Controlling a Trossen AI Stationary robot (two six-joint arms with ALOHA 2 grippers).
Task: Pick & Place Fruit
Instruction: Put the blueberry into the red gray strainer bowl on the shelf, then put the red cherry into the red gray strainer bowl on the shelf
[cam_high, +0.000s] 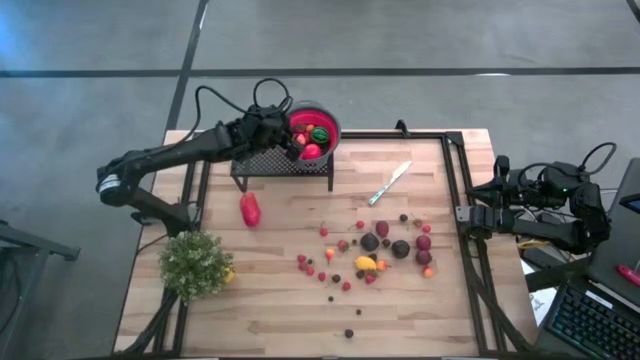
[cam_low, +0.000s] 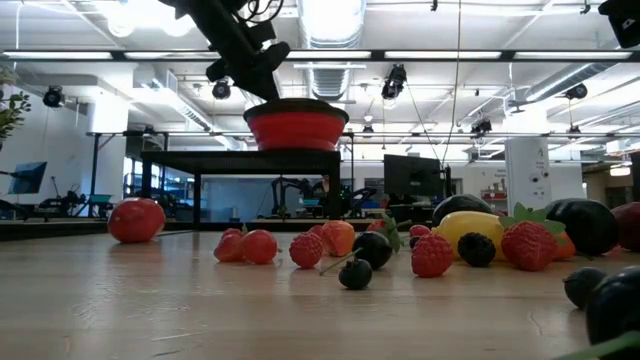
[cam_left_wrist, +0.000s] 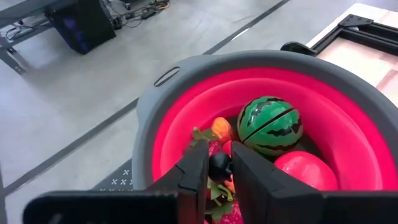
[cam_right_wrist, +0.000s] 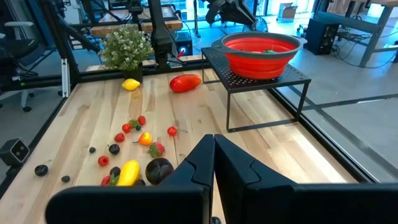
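A red bowl with a grey rim (cam_high: 313, 128) stands on a black mesh stand (cam_high: 280, 165) at the table's far edge. It holds a toy watermelon (cam_left_wrist: 268, 124), a red ball (cam_left_wrist: 305, 169) and smaller fruit. My left gripper (cam_left_wrist: 219, 157) hangs over the bowl's inside, shut on a small dark berry (cam_left_wrist: 219, 167). Several small toy fruits (cam_high: 375, 250) lie loose on the wooden table, and a larger red piece (cam_high: 250, 210) lies near the stand. My right gripper (cam_right_wrist: 214, 155) waits shut at the table's right edge (cam_high: 472, 205). My left gripper pinches the small dark berry by its two sides (cam_left_wrist: 217, 163) between its two fingers, close to their free ends. The fingers slant down into the bowl from the table's left side. The berry is lifted clear of the table, over the fruit in the bowl.
A silver knife (cam_high: 390, 183) lies right of the stand. A bushy green plant (cam_high: 195, 262) stands at the near left with a yellow fruit (cam_high: 230, 272) beside it. A black frame (cam_high: 455, 200) runs along the table's sides.
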